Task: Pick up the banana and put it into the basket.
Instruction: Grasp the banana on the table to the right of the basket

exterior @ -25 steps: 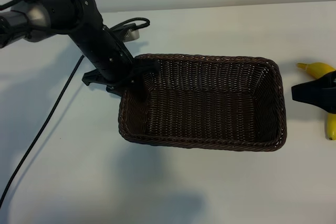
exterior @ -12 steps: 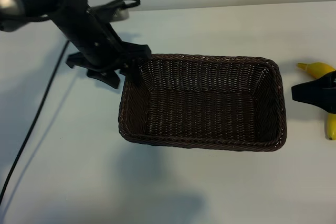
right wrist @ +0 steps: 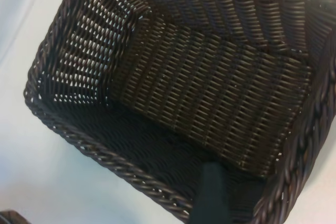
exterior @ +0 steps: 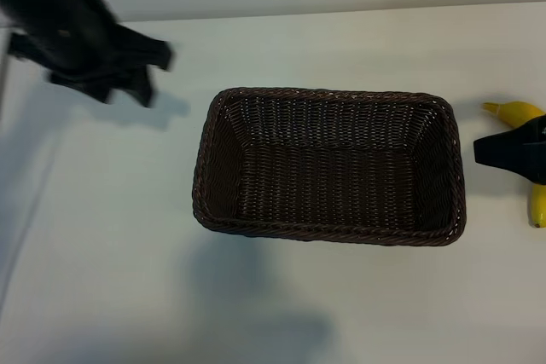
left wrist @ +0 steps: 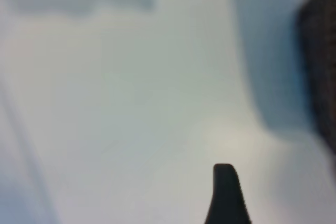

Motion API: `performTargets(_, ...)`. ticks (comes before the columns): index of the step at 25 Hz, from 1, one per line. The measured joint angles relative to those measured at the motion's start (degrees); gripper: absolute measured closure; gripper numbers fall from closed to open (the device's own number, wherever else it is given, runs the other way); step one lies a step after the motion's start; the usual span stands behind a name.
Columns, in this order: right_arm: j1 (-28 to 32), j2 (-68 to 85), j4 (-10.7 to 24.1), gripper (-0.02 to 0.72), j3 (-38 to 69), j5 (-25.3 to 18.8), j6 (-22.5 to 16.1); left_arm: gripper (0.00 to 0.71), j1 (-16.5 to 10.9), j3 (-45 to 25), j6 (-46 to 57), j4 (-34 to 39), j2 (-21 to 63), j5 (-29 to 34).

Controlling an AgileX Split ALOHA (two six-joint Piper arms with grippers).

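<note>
Exterior view, banana [exterior: 522, 114] half-hidden, right end effector [exterior: 503, 149]

We see the basket [exterior: 329, 165] sitting upright in the middle of the white table, a rectangular dark brown woven wicker piece with rounded corners, sloping sides and a braided rim. Its long side runs across the exterior view, and nothing lies inside it; we can see the bare woven floor in the right wrist view [right wrist: 210, 90] as well. The banana [exterior: 522, 113] lies on the table just beyond the basket's right end, apart from it. It is smooth and bright yellow, with its thin stem pointing toward the basket. We see only its two ends; the middle is hidden from us.
</note>
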State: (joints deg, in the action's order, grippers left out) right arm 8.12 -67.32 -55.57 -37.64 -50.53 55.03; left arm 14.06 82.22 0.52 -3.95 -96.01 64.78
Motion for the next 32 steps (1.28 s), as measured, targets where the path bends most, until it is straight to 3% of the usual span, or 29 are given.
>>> performTargets(5,0.0,0.0,0.0,0.119,0.0,0.0,0.0,0.185,-4.5,0.0,0.2,9.1,4.2,2.5)
performTargets(11,0.0,0.0,0.0,0.119,0.0,0.0,0.0,0.185,-14.1,0.0,0.1,11.2,5.8,2.5)
performTargets(14,0.0,0.0,0.0,0.119,0.0,0.0,0.0,0.185,-16.9,0.0,0.1,11.4,6.6,2.5)
performTargets(22,0.0,0.0,0.0,0.119,0.0,0.0,-0.1,0.205,-17.1,0.0,0.1,8.1,10.9,2.5)
performTargets(32,0.0,0.0,0.0,0.119,0.0,-0.5,-0.1,0.208,-17.1,-2.0,-1.5,3.6,24.7,2.6)
